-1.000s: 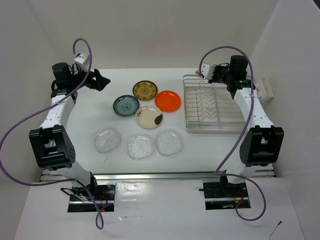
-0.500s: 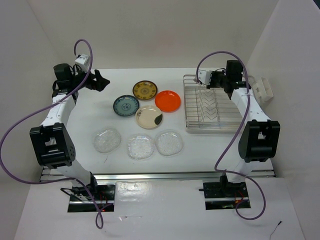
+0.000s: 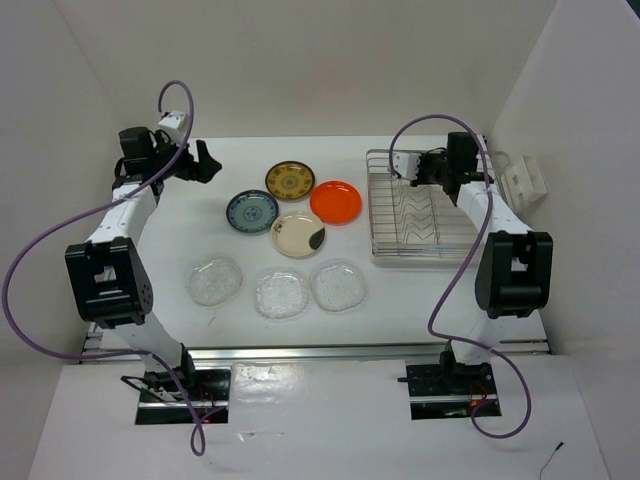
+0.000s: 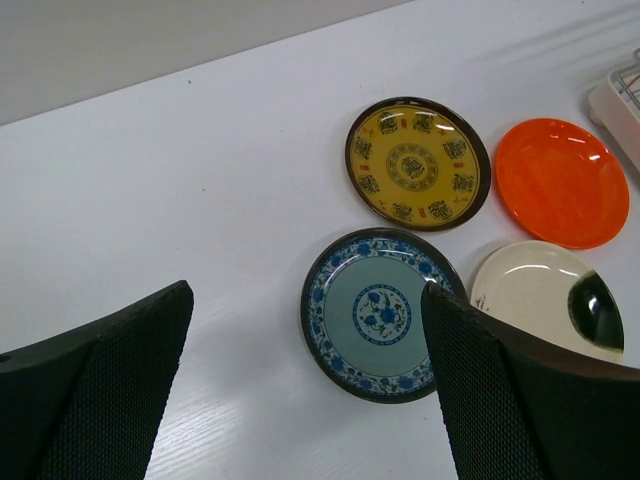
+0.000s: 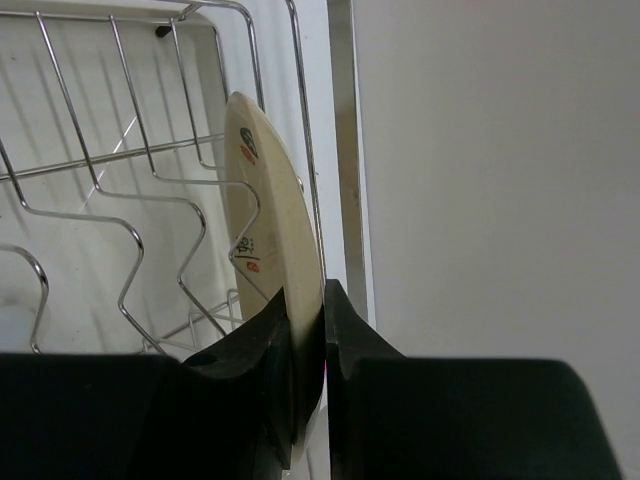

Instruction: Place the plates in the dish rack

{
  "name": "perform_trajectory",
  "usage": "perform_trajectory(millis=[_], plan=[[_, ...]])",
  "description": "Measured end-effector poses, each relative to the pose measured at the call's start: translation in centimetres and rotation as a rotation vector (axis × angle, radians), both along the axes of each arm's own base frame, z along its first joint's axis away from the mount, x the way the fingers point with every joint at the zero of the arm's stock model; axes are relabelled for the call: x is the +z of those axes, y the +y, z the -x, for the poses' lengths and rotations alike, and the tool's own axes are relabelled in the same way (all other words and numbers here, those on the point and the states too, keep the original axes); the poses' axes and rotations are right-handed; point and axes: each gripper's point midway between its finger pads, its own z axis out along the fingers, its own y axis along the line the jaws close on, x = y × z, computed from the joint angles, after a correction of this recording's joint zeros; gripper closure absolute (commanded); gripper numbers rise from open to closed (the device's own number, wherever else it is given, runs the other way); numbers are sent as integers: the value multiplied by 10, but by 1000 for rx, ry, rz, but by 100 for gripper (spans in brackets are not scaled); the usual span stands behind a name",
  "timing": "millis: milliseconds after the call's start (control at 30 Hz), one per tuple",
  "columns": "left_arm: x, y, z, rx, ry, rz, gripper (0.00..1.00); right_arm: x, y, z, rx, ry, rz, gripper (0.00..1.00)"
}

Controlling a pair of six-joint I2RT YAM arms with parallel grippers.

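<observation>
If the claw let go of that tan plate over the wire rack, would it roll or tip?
Likely stiff: the tan plate holds its shape with the right gripper pinching only its rim. Round and on edge, it would probably roll or topple unless the dish rack bars catch it.

Rack: slots free save the far end, where the right pincer clamps a tan plate upright beside the end wires. Four coloured plates crowd mid-worktop, close-set. Three glass plates line the near side. Narrow open strip between orange plate and rack. Left pincer, jaws wide, hangs far-left. Bare surface lies left of the teal plate.
</observation>
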Motion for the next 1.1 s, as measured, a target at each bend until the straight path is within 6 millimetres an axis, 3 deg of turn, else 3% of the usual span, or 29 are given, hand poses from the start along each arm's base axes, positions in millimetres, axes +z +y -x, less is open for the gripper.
perform_trajectory(millis=[33, 67, 133, 200, 300, 367, 500, 667, 767, 867, 1100], plan=[[-3, -2, 0, 1, 7, -8, 0, -2, 0, -1, 0, 0, 0, 92], [-5, -5, 0, 1, 14, -13, 0, -3, 0, -2, -1, -1, 0, 77], [-8, -10, -1, 6, 26, -18, 0, -3, 0, -2, -13, 9, -20, 35], [-15, -12, -2, 6, 57, -17, 0, -2, 1, -3, -27, 16, -53, 28], [-23, -7, -22, 47, 110, -31, 0, 6, 3, -5, -76, 44, -142, 18], [-36, -3, -28, 86, 153, -33, 0, 25, 7, -9, -116, 57, -239, 18], [-66, -5, -17, 127, 249, -8, 0, 78, 24, -9, -148, 64, -489, 18], [-99, -11, -16, 137, 342, 54, 6, 125, 49, 28, -136, 126, -803, 18], [-125, -16, -14, 134, 412, 95, 7, 136, 60, 47, -126, 182, -927, 17], [-147, -22, -6, 127, 478, 129, 9, 138, 67, 53, -128, 249, -1008, 16], [-161, -28, 9, 87, 544, 198, 22, 139, 86, 70, -69, 397, -1107, 14]])
